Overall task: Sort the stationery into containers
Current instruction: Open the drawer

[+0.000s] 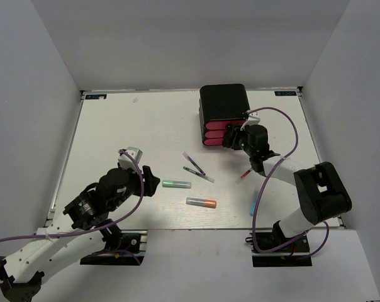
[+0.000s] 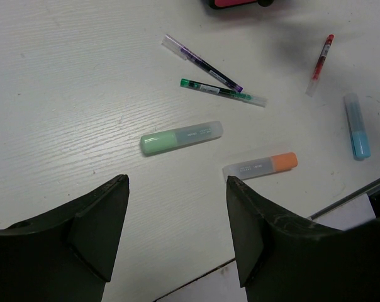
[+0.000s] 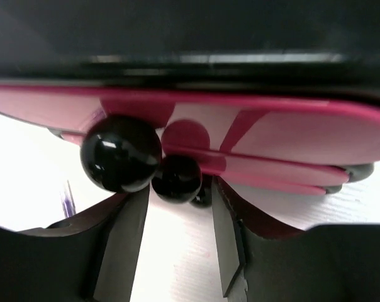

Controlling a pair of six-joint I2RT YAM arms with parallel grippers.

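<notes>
The black case (image 1: 223,100) stands at the back right with three pink drawers (image 1: 215,135) facing me. My right gripper (image 1: 236,139) is open right at their fronts. In the right wrist view its fingers (image 3: 124,233) flank the space just below the middle black knob (image 3: 177,178), with the top knob (image 3: 121,153) to the left. My left gripper (image 1: 149,179) is open and empty above the table, short of the green marker (image 2: 181,137). The grey marker with orange cap (image 2: 260,166), green pen (image 2: 223,92), purple pen (image 2: 202,63), red pen (image 2: 321,63) and light blue marker (image 2: 357,126) lie loose. The eraser is out of view.
The white table (image 1: 127,132) is walled in by grey panels on three sides. The light blue marker (image 1: 253,202) lies near the table's front edge beside the right arm. The right arm's purple cable (image 1: 284,119) loops over the table's right side.
</notes>
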